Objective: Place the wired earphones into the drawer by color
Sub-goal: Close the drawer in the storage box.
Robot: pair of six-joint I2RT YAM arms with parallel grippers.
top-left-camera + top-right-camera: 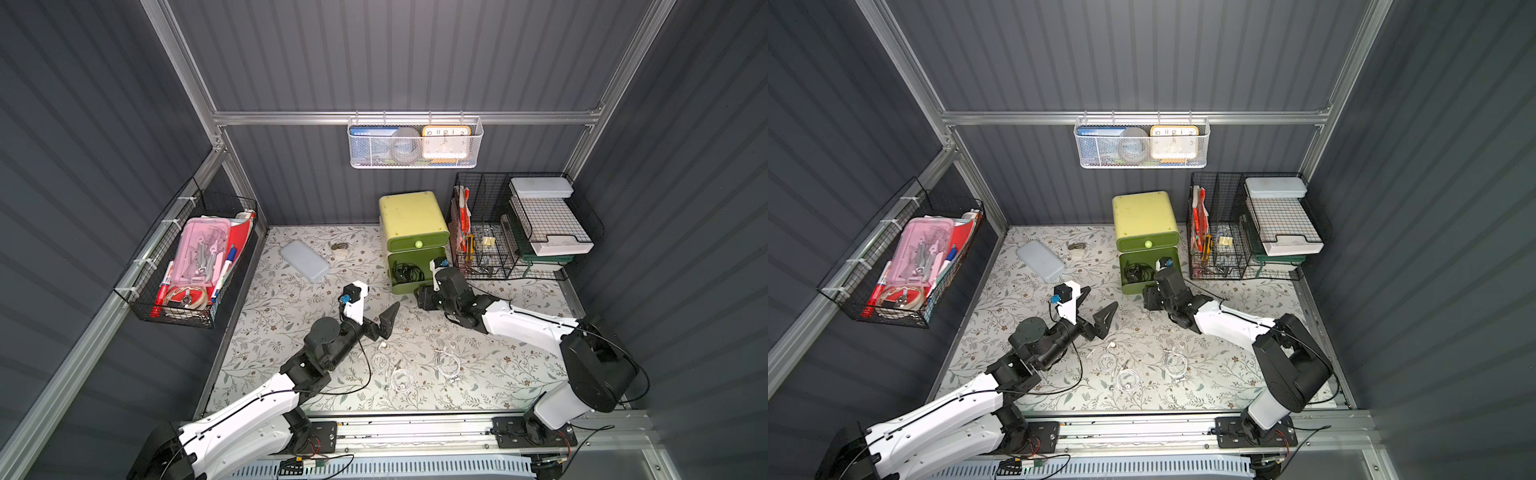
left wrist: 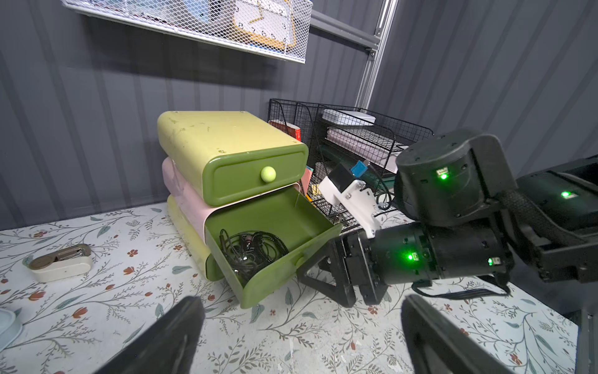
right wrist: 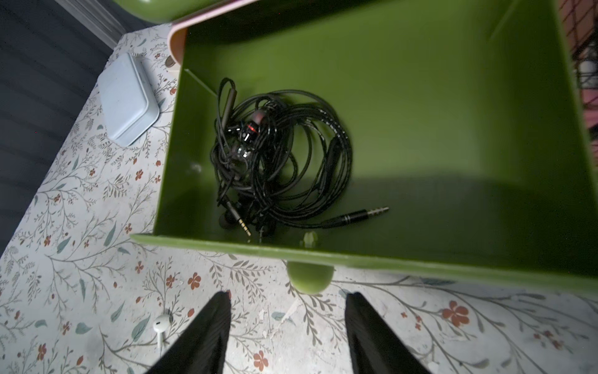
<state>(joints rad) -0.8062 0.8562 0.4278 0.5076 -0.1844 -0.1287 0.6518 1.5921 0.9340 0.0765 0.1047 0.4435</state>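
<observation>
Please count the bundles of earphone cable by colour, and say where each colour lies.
White coils: 3, loose on the table.
Black tangle: 1, in the open drawer; two plugs show, so it may hold more than one set.
Total: 4 bundles.

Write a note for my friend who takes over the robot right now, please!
Left tool: open, empty, held over the table.
Right tool: open, empty, tips just short of the knob of the open drawer.
Done: black earphones lie in that drawer.
To do: white earphones lie loose on the table. The top drawer is shut. No red ones in view.
</observation>
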